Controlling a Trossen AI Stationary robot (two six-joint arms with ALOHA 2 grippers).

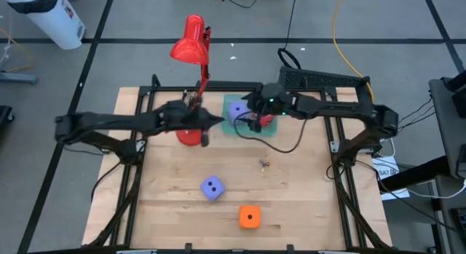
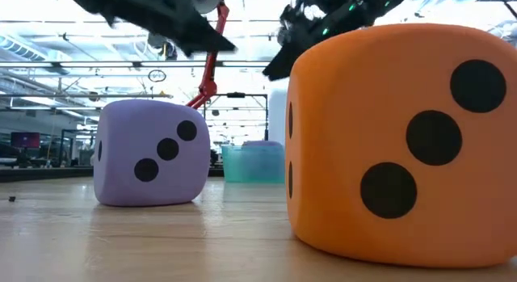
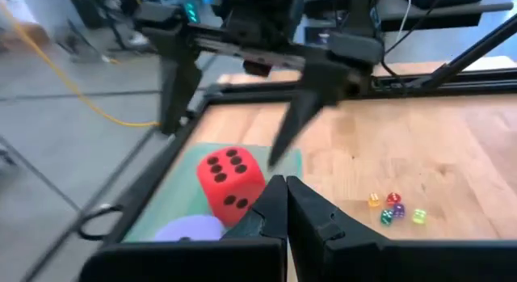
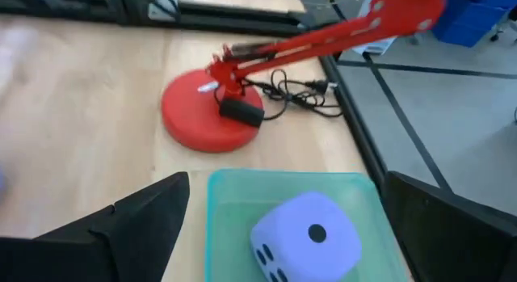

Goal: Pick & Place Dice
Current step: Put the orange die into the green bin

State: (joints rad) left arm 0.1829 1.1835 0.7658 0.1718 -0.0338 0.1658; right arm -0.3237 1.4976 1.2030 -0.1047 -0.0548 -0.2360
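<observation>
Task progress: two of four dice lie in the teal tray (image 1: 280, 132) by the tabletop's far edge; judged about half done, two still to move.
Dice, total: four.
Lavender dice: two. One in the tray (image 4: 305, 237); one loose on the tabletop (image 1: 212, 187), toward the near edge, left of centre.
Red die: one (image 3: 231, 179), in the tray just beside the lavender one.
Orange die: one (image 1: 250, 217), on the bare tabletop near the near edge, well apart from the tray.
Right end effector: (image 1: 247, 120) fingers spread wide, empty, hovering over the tray above the lavender die.
Left end effector: (image 3: 284, 185) fingers pressed together, gripping nothing, near the tray's left side beside the lamp base.
Tray: one, shallow, translucent teal.
Desk lamp: one (image 1: 191, 46), red, round base on the tabletop left of the tray, head hanging beyond the far edge.
Tiny coloured dice: a small cluster (image 3: 394, 210) mid-tabletop, five as far as can be made out; judged not part of the task.
</observation>
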